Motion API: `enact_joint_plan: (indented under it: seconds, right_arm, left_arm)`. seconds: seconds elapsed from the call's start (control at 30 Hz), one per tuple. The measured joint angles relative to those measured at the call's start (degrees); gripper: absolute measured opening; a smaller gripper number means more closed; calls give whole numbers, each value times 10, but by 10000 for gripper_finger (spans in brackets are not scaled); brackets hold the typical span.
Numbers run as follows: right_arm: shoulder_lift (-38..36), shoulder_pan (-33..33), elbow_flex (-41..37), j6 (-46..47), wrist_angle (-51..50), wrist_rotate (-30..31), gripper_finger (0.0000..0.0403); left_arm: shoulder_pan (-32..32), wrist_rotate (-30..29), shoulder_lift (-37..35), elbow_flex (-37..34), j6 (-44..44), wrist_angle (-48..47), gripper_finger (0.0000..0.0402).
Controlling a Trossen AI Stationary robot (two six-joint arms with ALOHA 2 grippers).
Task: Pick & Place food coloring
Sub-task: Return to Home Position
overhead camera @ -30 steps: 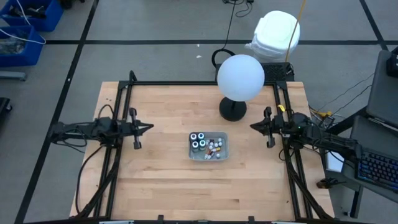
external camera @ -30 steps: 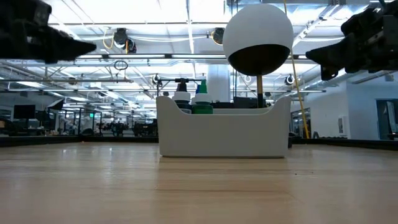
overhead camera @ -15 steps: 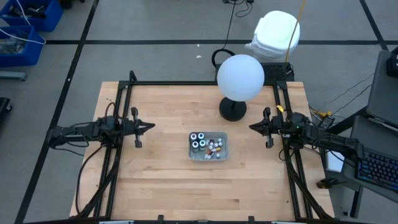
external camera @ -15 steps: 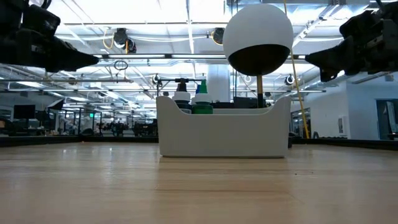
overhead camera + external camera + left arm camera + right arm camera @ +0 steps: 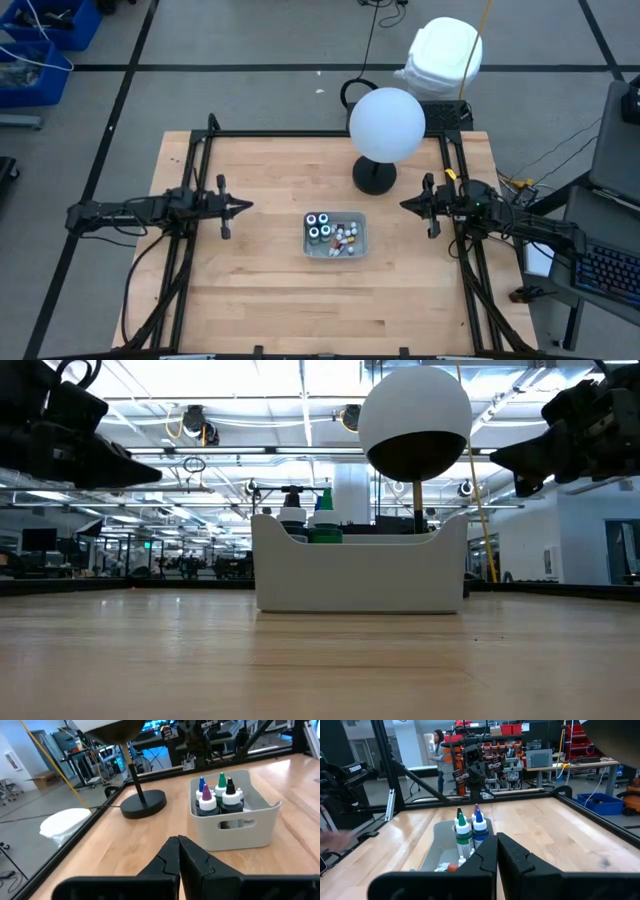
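On the left, the left gripper (image 5: 246, 207) hangs over the table's left side. Its fingers are pressed together and hold nothing. In the middle sits the gray bin (image 5: 260, 827), its long side running left to right. The food coloring (image 5: 320, 227) is inside. The four bigger bottles stand straight up at the left end, tips up, and the tiny ones lie jumbled at the right end. On the right, the right gripper (image 5: 403, 204) is pressed closed too, empty.
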Motion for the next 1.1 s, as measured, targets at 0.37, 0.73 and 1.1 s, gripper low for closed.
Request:
enact_joint_plan:
  seconds: [0.37,0.73,1.1]
  right_arm:
    - [0,0,0,0,16,-1,0]
    - [0,0,0,0,19,-1,0]
    - [0,0,0,0,19,-1,0]
  left_arm:
    - [0,0,1,-1,1,12,39]
    - [0,0,1,0,0,11,55]
    - [0,0,1,0,-1,12,40]
